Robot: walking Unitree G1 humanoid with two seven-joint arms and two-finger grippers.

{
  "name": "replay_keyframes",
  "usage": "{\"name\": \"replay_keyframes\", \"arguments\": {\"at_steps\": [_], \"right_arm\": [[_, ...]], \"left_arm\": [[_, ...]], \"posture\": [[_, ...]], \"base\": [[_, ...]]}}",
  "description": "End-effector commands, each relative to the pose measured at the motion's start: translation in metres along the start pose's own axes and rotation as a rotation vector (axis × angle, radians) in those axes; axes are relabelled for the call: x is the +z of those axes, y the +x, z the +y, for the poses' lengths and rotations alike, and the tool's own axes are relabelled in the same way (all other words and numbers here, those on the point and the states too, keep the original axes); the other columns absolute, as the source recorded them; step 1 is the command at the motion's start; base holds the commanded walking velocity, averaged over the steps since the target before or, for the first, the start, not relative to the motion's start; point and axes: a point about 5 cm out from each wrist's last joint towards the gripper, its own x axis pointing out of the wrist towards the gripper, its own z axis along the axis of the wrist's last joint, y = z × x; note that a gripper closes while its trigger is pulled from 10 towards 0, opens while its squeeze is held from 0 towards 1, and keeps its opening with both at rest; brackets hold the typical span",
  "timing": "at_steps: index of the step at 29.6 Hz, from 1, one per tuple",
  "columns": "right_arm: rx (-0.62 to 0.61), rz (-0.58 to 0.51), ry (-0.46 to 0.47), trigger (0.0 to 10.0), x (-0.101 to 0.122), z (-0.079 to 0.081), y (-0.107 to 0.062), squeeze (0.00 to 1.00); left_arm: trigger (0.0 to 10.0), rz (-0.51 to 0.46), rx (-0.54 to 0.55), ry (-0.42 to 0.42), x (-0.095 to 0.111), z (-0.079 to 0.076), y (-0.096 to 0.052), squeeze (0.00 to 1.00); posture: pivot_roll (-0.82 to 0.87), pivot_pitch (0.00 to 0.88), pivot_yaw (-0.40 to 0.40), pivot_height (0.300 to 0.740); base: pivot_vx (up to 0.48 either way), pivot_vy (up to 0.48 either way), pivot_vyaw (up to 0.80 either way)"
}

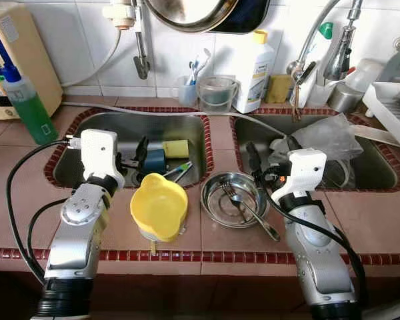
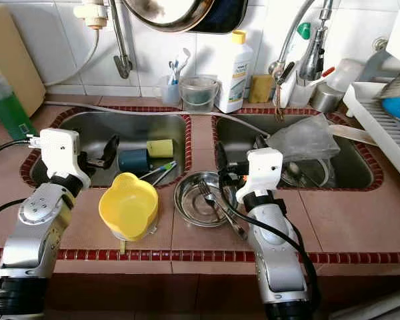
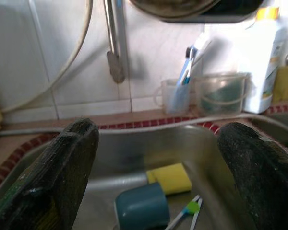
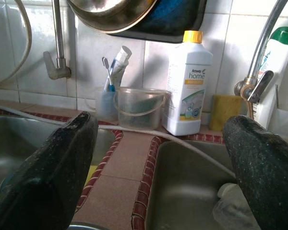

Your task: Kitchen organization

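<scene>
Both grippers, left and right, hang spread wide and empty, one at each sink.

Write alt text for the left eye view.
A tiled kitchen counter with two steel sinks, both robot arms reaching over its front edge. A yellow bowl and a steel bowl holding a fork sit on the counter between the open left gripper and the open right gripper.

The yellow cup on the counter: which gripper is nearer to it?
Left. The left gripper hangs over the left sink, just beyond the yellow cup. The right gripper is farther, past the steel bowl.
</scene>
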Motion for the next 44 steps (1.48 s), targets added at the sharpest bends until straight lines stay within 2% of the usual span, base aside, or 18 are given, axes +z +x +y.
{"name": "replay_keyframes", "arguments": {"at_steps": [1, 7, 22, 25, 28, 34, 44], "right_arm": [[0.004, -0.011, -0.002, 10.0, 0.0041, 0.0005, 0.0017, 0.0], [-0.001, -0.012, 0.0, 10.0, 0.0045, -0.0005, 0.0026, 0.0], [-0.005, -0.013, 0.005, 10.0, 0.0049, -0.0006, 0.004, 0.0], [-0.004, -0.013, 0.004, 10.0, 0.0048, -0.0006, 0.0037, 0.0], [-0.001, -0.012, 0.005, 10.0, 0.0048, 0.0001, 0.0025, 0.0], [0.004, -0.009, 0.005, 10.0, 0.0041, 0.0007, 0.0012, 0.0], [0.029, 0.011, 0.007, 10.0, 0.0015, 0.0038, -0.0025, 0.0]], "left_arm": [[10.0, -0.014, -0.013, -0.009, 0.0045, -0.0033, 0.0006, 0.0], [10.0, -0.021, -0.012, -0.039, 0.0063, -0.0038, 0.0015, 0.0], [10.0, -0.023, -0.014, -0.052, 0.0088, -0.0043, 0.0043, 0.0], [10.0, -0.036, -0.011, -0.08, 0.0099, -0.006, 0.0052, 0.0], [10.0, -0.03, 0.008, -0.043, 0.0108, -0.0073, 0.0073, 0.0], [10.0, -0.032, 0.007, -0.042, 0.0114, -0.007, 0.0073, 0.0], [10.0, 0.043, -0.001, -0.008, 0.0081, -0.0003, 0.0061, 0.0]], "posture": [[-0.04, 0.023, -0.009, 0.74], [-0.04, 0.03, -0.007, 0.74], [-0.04, 0.037, -0.006, 0.74], [-0.04, 0.038, -0.006, 0.74], [-0.04, 0.04, -0.005, 0.74], [-0.04, 0.041, -0.004, 0.74], [-0.04, 0.047, 0.001, 0.74]], "base": [[0.0, 0.0, 0.0], [0.0, -0.151, 0.0], [0.0, -0.427, 0.0], [0.0, 0.0, 0.0], [0.0, 0.0, 0.0], [0.0, 0.0, 0.0], [0.0, 0.0, 0.0]]}}
